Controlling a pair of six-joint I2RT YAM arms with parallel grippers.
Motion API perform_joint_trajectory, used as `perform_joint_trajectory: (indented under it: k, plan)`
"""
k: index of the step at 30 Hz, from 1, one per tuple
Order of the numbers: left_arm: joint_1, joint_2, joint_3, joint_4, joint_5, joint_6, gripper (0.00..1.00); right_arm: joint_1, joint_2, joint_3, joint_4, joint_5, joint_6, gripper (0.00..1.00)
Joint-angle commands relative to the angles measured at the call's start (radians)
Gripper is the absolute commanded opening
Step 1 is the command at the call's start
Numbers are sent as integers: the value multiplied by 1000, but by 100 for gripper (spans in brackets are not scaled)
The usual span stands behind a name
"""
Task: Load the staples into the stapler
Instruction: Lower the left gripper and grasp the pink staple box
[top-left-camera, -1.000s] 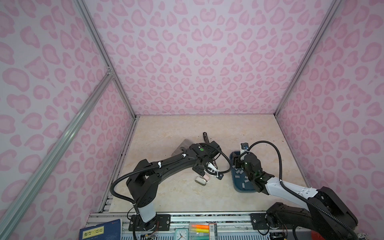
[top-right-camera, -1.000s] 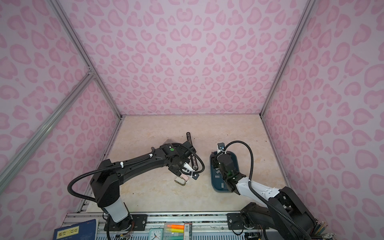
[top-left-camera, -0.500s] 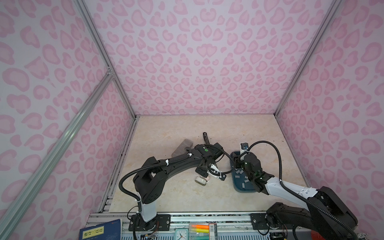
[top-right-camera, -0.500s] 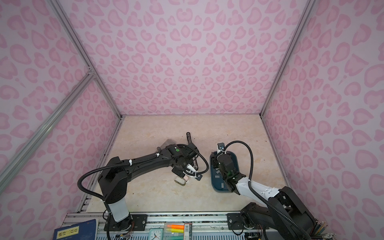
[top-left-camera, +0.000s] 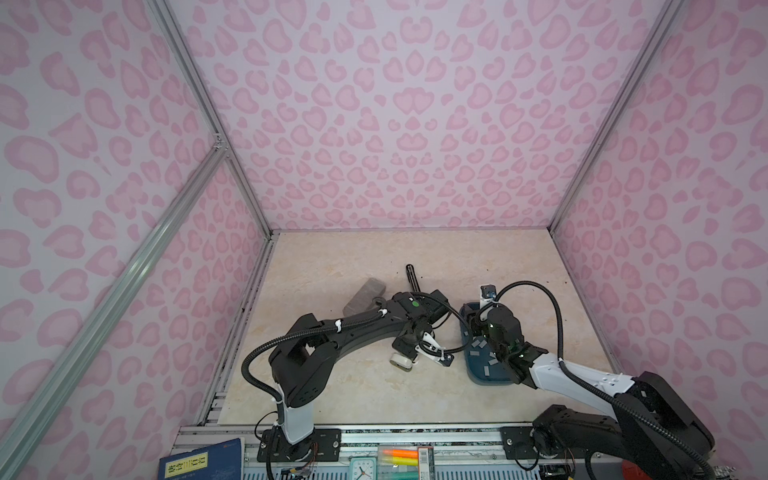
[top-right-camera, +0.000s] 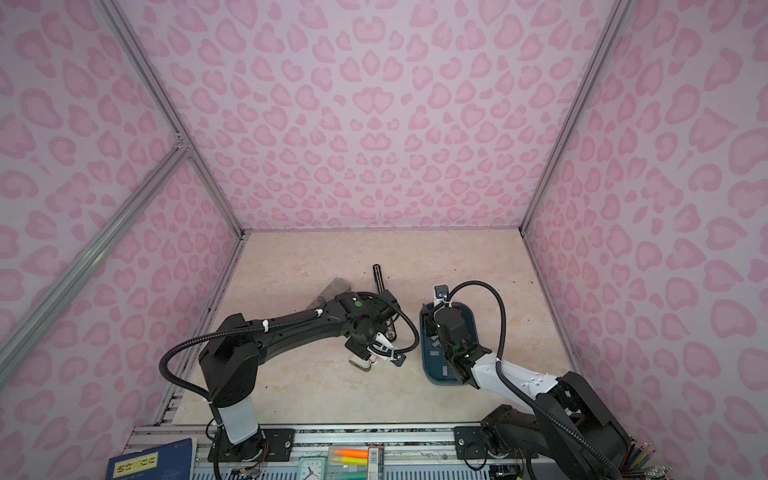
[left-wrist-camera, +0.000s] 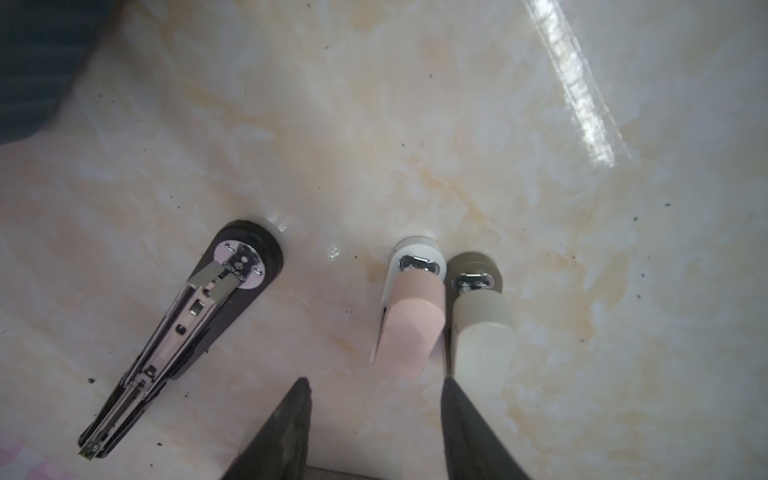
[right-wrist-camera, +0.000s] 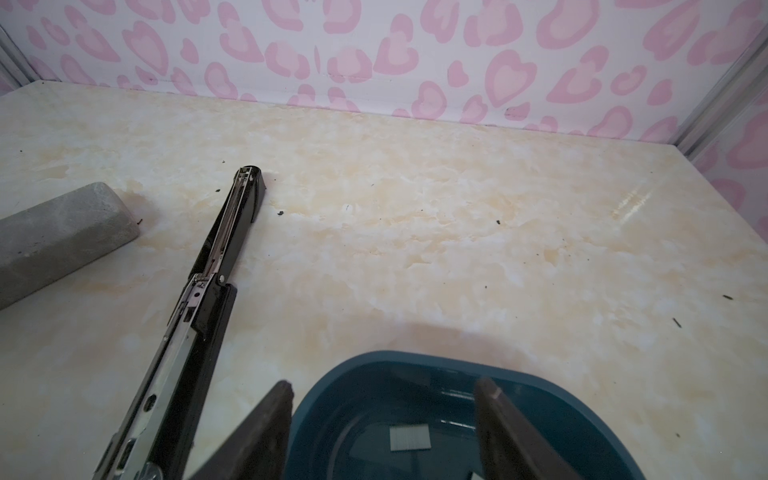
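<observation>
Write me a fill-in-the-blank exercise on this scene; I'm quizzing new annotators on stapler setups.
1. The small silver-grey staple strips lie in the dark ____ oval plastic tray.
2. The long black metal stapler lies hinged ____ on the beige marble table.
3. Near the left gripper sit ____ mini staplers, one pink-and-white, one grey-and-white.
4. Both it and the right gripper have jaws ____, holding nothing.
Missing words: blue; open; two; open.

In both top views the stapler (top-left-camera: 411, 276) is being partly covered by the left arm (top-left-camera: 357, 328), the tray (top-left-camera: 478, 376) by the right arm (top-left-camera: 573, 374).
</observation>
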Motion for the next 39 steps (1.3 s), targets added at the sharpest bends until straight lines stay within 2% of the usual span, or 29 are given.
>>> perform_joint_trajectory:
  k: [1, 15, 24, 31, 39]
  plan:
    - [-5, 15, 3, -19, 13, 5, 52, 2, 6, 3, 5, 0, -7, 69]
    - [-8, 71, 30, -42, 22, -8, 50, 5, 10, 8, 1, 4, -9, 69]
    - [-10, 93, 30, -45, 23, -18, 54, 9, 16, 11, 0, 7, -12, 69]
    - [-11, 122, 56, -65, 33, -26, 47, 12, 17, 13, 0, 8, -14, 69]
    - [-12, 123, 56, -71, 52, -31, 45, 13, 21, 16, -1, 11, -14, 69]
